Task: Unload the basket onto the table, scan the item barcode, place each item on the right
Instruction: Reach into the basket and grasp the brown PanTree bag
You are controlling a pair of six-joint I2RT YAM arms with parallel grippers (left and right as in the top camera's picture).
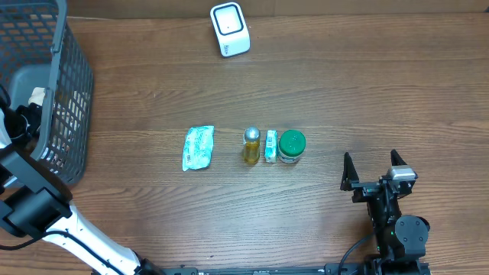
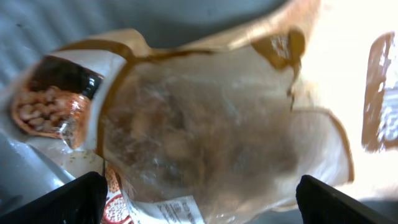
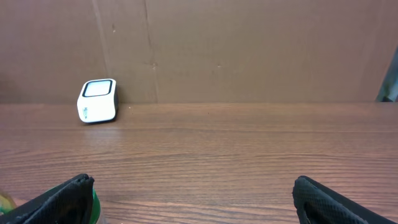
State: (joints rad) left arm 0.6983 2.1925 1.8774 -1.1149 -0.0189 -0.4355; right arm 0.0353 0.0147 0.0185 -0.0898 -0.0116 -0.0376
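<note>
Filling the left wrist view, a clear snack bag (image 2: 211, 124) lies in the basket (image 1: 72, 92) at far left, with the left gripper (image 2: 199, 196) above it, fingers spread wide. Mid-table sit a turquoise packet (image 1: 199, 147), oil bottle (image 1: 251, 145), small box (image 1: 270, 146) and green-lidded jar (image 1: 292, 147) in a row, the scanner (image 1: 230, 29) well behind. Beyond the jar rests the right gripper (image 1: 374, 169), fingers apart, empty.

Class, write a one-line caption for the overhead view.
Packet, bottle, box and jar lined up before the scanner; left arm in the basket, right pincer open.
</note>
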